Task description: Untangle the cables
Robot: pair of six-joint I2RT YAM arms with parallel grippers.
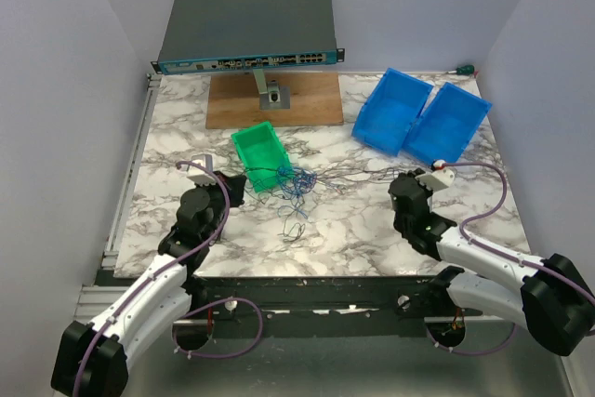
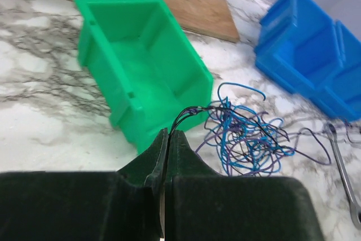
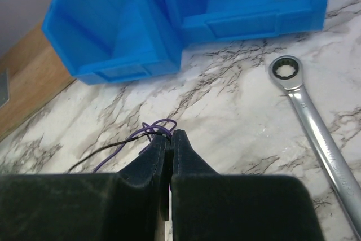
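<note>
The cables [image 1: 296,185] are a tangle of hair-thin blue, purple and black wires on the marble table, just right of the green bin [image 1: 263,155]. In the left wrist view the tangle [image 2: 251,136] lies right of my fingers. My left gripper [image 2: 171,132] is shut on black strands that run from the tangle; it shows in the top view [image 1: 234,190]. My right gripper [image 3: 171,134] is shut on a purple and a black wire end [image 3: 152,130], which trail left; it also shows in the top view [image 1: 402,181].
Two blue bins [image 1: 420,115] stand at the back right. A silver wrench [image 3: 313,128] lies right of my right gripper. A wooden board [image 1: 275,99] and a network switch [image 1: 249,30] are at the back.
</note>
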